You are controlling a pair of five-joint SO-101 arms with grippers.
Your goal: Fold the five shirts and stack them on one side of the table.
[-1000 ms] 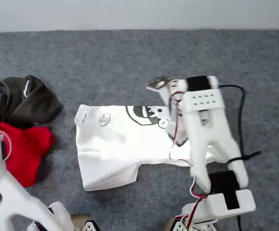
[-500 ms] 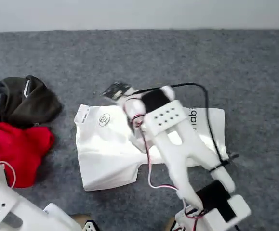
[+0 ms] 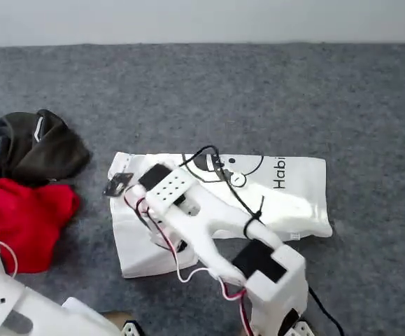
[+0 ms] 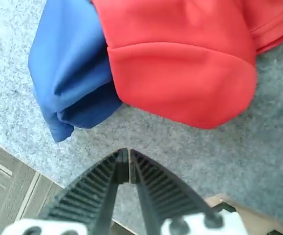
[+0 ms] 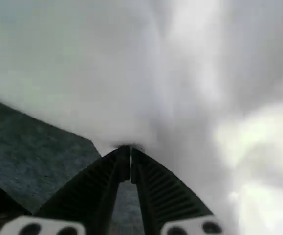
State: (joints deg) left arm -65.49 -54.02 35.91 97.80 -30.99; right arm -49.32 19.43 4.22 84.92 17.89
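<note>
The left gripper (image 4: 129, 159) is hovering with jaws fully closed and empty over the grey table (image 4: 258, 147) beside the blue shirt (image 4: 65, 68) and red shirt (image 4: 180, 63), while the right gripper (image 5: 130, 152) is moving, closed and empty, over the white shirt (image 3: 286, 203) lying mid-table.

The right arm (image 3: 209, 227) is stretched from the lower right of the frame up toward centre-left, with the right hand (image 3: 120, 185) pinched closed. The left arm (image 3: 10, 308) is tucked in the lower-left corner, and the left hand (image 4: 129, 165) is closed too.
</note>
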